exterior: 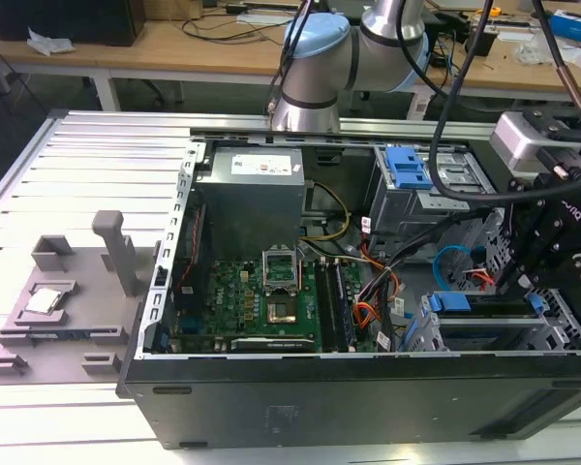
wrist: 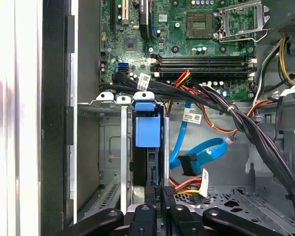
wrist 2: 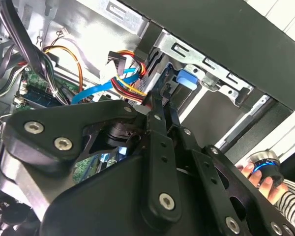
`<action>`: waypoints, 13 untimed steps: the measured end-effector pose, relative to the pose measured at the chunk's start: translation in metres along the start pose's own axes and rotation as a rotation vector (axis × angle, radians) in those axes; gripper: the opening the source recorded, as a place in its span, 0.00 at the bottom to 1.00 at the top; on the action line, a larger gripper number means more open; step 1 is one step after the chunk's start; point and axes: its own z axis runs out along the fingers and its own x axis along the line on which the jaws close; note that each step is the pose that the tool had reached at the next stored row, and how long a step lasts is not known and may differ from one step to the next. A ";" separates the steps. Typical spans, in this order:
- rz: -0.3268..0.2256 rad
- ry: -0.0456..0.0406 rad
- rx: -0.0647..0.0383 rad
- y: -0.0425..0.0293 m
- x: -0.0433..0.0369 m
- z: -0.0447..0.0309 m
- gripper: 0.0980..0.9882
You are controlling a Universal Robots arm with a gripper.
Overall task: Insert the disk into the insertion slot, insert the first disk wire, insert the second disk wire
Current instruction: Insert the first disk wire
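Note:
The disk (wrist: 147, 132), in its blue carrier, sits inside the insertion slot (wrist: 112, 152) of the grey cage; in the exterior view the disk (exterior: 453, 302) lies low at the case's right end. My gripper (wrist: 160, 194) hangs just behind the disk's rear edge, shut on the small black plug of the first disk wire (wrist: 187, 185), a red, orange and yellow bundle. In the second wrist view the fingertips (wrist 2: 157, 105) pinch where that bundle (wrist 2: 132, 81) ends. The second disk wire (wrist: 206, 151), a light blue loop with a dark plug, hangs loose beside it.
A thick black cable bundle (wrist: 236, 118) crosses above the cage. The motherboard (exterior: 261, 291) and power supply (exterior: 252, 194) fill the case's left half. A taller bay with a blue latch (exterior: 407, 167) stands behind. A person's hand (wrist 2: 258, 174) holds a knob outside the case.

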 end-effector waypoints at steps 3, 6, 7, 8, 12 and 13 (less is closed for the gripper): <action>0.000 0.0001 0.000 0.0000 0.0011 0.0011 0.08; 0.000 -0.0025 0.000 -0.0007 0.0011 0.0033 0.08; 0.000 -0.0036 0.000 -0.0010 0.0010 0.0036 0.08; 0.000 -0.0049 0.000 -0.0013 0.0009 0.0038 0.08; 0.000 -0.0091 0.000 -0.0024 0.0012 0.0044 0.08; 0.000 -0.0098 0.000 -0.0024 0.0014 0.0049 0.08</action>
